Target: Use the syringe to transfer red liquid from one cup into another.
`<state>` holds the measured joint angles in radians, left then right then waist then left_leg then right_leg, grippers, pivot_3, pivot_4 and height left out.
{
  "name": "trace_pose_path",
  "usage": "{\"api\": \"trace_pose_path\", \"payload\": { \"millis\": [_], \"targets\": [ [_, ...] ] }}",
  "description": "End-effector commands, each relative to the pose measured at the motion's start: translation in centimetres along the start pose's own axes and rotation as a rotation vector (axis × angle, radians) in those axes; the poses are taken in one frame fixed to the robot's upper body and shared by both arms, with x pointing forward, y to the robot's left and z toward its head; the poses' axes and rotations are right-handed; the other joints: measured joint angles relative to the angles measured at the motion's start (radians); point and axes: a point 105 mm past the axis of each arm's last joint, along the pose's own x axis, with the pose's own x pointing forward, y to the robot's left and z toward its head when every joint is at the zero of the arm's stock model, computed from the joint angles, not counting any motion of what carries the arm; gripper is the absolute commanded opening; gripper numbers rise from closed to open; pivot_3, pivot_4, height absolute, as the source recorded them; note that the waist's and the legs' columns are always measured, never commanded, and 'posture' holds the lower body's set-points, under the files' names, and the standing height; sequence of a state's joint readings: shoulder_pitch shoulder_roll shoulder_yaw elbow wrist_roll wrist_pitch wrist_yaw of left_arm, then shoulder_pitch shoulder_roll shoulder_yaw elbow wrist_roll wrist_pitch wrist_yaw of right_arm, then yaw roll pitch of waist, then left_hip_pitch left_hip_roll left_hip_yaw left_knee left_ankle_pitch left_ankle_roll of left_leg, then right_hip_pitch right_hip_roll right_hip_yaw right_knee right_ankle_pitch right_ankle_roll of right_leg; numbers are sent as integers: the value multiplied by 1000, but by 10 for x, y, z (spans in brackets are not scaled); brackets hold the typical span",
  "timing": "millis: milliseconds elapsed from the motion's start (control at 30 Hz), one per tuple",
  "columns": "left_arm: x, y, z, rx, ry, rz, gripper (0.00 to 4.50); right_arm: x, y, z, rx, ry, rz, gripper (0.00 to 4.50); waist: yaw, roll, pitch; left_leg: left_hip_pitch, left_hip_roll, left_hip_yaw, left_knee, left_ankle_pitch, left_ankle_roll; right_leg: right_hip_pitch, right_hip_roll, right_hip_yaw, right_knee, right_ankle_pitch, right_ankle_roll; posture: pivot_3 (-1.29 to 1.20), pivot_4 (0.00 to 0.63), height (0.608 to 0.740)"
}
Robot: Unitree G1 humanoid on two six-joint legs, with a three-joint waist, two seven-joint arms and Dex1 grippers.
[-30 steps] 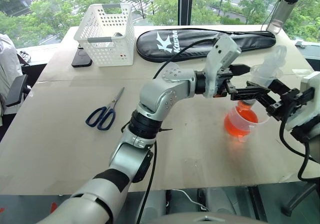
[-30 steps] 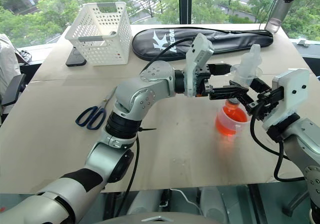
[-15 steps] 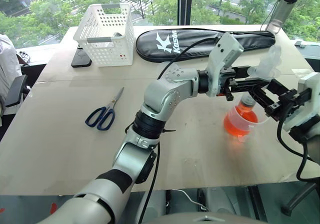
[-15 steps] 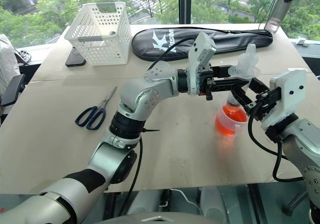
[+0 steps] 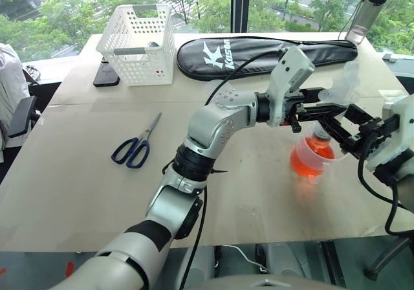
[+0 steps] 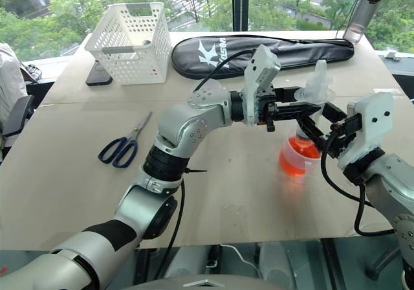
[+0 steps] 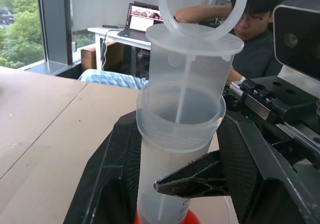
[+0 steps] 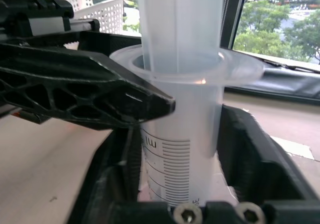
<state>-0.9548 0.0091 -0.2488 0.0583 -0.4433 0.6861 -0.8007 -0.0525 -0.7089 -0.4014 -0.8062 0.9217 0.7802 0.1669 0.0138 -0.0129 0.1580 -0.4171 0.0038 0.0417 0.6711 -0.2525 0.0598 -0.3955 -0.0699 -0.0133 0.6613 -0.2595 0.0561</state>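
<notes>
standing upright with its tip in the beaker [image 5: 310, 162] at right, the syringe [image 6: 313, 112] is pinched by the left gripper [image 5: 321, 109] under its flange, while the right gripper [image 5: 343, 131], spread, flanks the barrel.

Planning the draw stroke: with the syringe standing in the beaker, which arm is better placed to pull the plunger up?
Probably the right. The left tool grips the syringe under its flange, steadying it; the right tool stands open around the barrel, free to reach the plunger.
</notes>
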Motion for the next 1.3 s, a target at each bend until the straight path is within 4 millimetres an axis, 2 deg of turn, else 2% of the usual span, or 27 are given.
{"api": "trace_pose_path", "payload": {
  "millis": [33,67,167,400,667,800,933,1033,1133,1300],
  "targets": [
    [5,-3,-1,14,-3,-12,1526,-6,5,20,-54,-69,15,4140,0,0,0,0,0,0,0,0,0,0,0,0,0,0,0,0,150,724],
    [5,-2,-1,15,-7,-9,1525,-7,3,19,-65,-59,11,4500,0,0,0,0,0,0,0,0,0,0,0,0,0,0,0,0,150,724],
    [4,2,5,-5,-37,4,1525,-18,5,18,-68,-26,49,4500,1,0,0,0,0,0,0,0,0,0,0,0,0,0,0,0,150,724],
    [0,7,14,-87,-91,7,1524,-35,-7,27,-119,-15,35,4500,0,0,0,-1,0,-1,0,0,0,0,0,0,0,0,0,0,150,724],
    [-4,13,20,-157,-130,26,1514,-41,-18,39,-138,-74,-27,4500,1,0,0,0,0,-1,0,0,0,0,0,0,0,0,0,0,150,724],
    [-10,20,26,-197,-167,61,1508,-36,-20,46,-166,-112,-57,4500,1,0,0,0,0,-1,0,0,0,0,0,0,0,0,0,0,150,724],
    [-32,42,49,-319,-295,148,1508,-18,-22,58,-126,-110,-89,4500,-5,-1,1,1,0,1,1,0,0,0,0,1,0,0,0,0,150,724],
    [-57,64,66,-400,-389,237,1507,-4,-13,71,-52,-177,-10,4500,-4,-1,1,0,1,-1,0,0,0,0,1,0,0,0,0,0,150,724],
    [-97,91,82,-427,-467,374,1507,12,-11,75,-42,-192,-2,4500,-8,-1,1,0,1,0,0,0,0,0,1,0,0,0,0,0,150,724],
    [-161,119,101,-305,-485,613,1507,44,-2,77,-37,-219,39,4500,-14,-3,2,-1,1,0,-1,3,-5,-1,0,0,0,0,0,0,150,724]
  ]
}}
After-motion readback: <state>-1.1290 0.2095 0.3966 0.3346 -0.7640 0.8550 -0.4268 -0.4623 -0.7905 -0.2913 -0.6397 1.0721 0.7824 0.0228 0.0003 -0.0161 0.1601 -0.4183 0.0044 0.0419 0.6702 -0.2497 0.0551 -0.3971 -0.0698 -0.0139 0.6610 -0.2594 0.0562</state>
